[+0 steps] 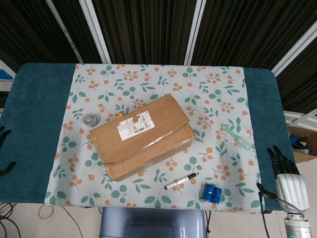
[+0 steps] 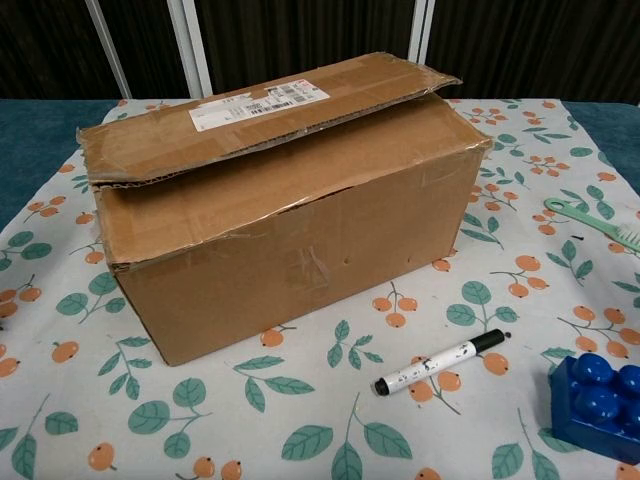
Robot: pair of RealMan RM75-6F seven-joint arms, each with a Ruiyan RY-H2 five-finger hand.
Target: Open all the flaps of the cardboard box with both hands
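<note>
A rectangular cardboard box (image 1: 141, 136) sits near the middle of the worktop (image 1: 37, 129), turned at an angle on a pale cloth (image 1: 218, 89) printed with orange berries and green leaves. Its top flaps are down — the rear one, bearing a white shipping label (image 2: 258, 105), lies loosely over the front one with its corrugated edge showing, and the brown board is creased and streaked with clear tape.

In front of the box lies a white marker (image 2: 440, 363) with a black cap, and just right of it a glossy blue studded toy brick (image 2: 600, 395). A mint-green plastic brush (image 1: 236, 137) lies farther right, and a small round metal object (image 1: 91, 119) sits just beside the box's left end.

The right robot hand (image 1: 286, 171) rests off the worktop's right edge, well apart from the box, its dark fingers straight and slightly spread, holding nothing. Only dark fingertips of the left robot hand (image 1: 5, 151) show at the left edge — I cannot tell how it is set.
</note>
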